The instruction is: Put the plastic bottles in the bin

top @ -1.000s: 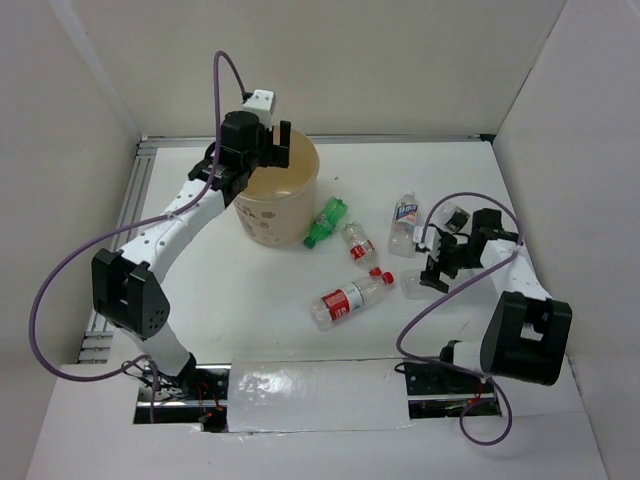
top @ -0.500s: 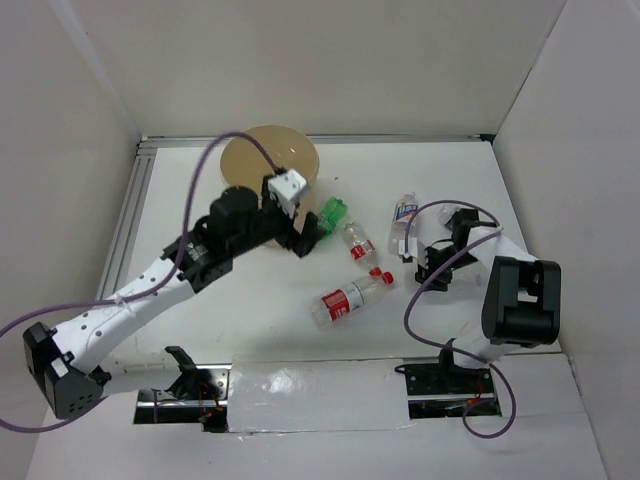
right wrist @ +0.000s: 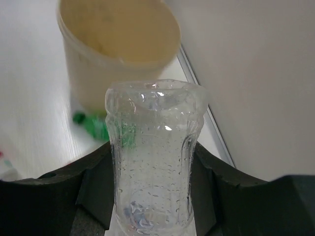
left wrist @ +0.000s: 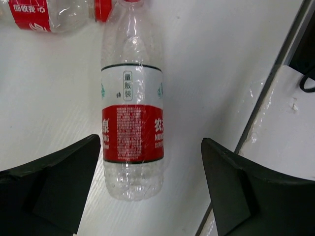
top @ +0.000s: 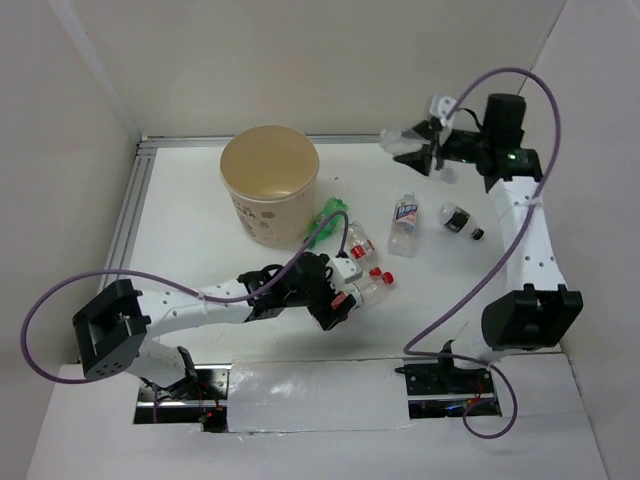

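My left gripper (top: 338, 290) lies low near the table's front, open, its fingers (left wrist: 59, 182) either side of the base of a clear bottle with a red-and-white label (left wrist: 132, 132), not touching it. My right gripper (top: 428, 150) is raised at the back right, shut on a clear label-less bottle (right wrist: 155, 157). The tan bin (top: 268, 215) stands at the back left, well to the left of that bottle. On the table lie a green bottle (top: 325, 222), a small red-labelled one (top: 358, 243), a white-blue labelled one (top: 404, 222) and a dark-capped one (top: 462, 220).
White walls close in the table on three sides. A metal rail (top: 135, 215) runs along the left edge. A taped strip (top: 315, 395) lies along the front between the arm bases. Another red-labelled bottle (left wrist: 44, 12) lies just beyond the one between my left fingers.
My left arm has swung from above the bin down to the red-labelled bottle at the front. My right gripper has shut on a clear bottle and lifted it from the table to the back right.
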You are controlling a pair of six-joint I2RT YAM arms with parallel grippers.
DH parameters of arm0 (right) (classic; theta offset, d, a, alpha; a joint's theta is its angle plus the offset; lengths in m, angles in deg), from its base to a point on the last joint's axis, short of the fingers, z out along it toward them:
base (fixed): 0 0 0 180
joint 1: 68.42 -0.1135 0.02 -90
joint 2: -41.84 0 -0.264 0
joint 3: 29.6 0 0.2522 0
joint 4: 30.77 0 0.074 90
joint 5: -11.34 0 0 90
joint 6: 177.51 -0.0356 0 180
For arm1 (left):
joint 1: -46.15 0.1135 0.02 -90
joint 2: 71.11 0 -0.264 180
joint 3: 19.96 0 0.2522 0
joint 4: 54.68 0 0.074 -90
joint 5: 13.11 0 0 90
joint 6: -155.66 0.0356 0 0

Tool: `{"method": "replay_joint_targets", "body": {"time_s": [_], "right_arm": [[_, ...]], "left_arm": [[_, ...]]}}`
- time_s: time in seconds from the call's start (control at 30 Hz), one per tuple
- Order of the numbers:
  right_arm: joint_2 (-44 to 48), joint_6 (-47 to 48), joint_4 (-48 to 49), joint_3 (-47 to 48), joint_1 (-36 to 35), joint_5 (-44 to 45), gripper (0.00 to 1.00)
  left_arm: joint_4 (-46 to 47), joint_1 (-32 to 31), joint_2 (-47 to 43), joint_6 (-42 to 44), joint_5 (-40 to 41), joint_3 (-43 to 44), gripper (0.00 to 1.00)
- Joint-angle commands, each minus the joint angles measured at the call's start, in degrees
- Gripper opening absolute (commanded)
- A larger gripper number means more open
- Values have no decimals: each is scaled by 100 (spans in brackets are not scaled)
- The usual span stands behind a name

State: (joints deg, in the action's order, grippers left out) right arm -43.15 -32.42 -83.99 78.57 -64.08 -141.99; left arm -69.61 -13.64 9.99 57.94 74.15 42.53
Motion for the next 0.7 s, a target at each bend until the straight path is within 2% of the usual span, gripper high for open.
{"method": "replay_joint_targets", "body": {"time_s": [0.0,0.1,0.3,0.47,0.53,0.6,0.63,0.67], "right_arm": [[-508,-3599,3205,207,-1099,-647,20],[-1430,-3760,3331,1454,-2047,-408,21],[-3153,-4172,3296,3887,-3060,-171,23],[-3752,-4541,3689,4103,-3325,-57,27],[-3937,-4718,3779,4051,-3378,-57,37],[-4077,-4718,3779,4050,-3440,-4,58],[-4078,-4718,3666,3972,-3440,-4,83],[-4078,-4657,3587,3971,-3440,57,85]], "left_arm": [[758,-182,291,17,387,84,95],[811,-340,608,-97,844,84,95],[873,-578,793,-281,1557,84,95],[873,-639,908,-405,1742,31,95],[821,-639,960,-405,1882,31,95],[820,-639,1065,-405,1935,92,95],[820,-639,1118,-405,1935,93,95],[820,-639,1171,-405,1988,145,95]]}}
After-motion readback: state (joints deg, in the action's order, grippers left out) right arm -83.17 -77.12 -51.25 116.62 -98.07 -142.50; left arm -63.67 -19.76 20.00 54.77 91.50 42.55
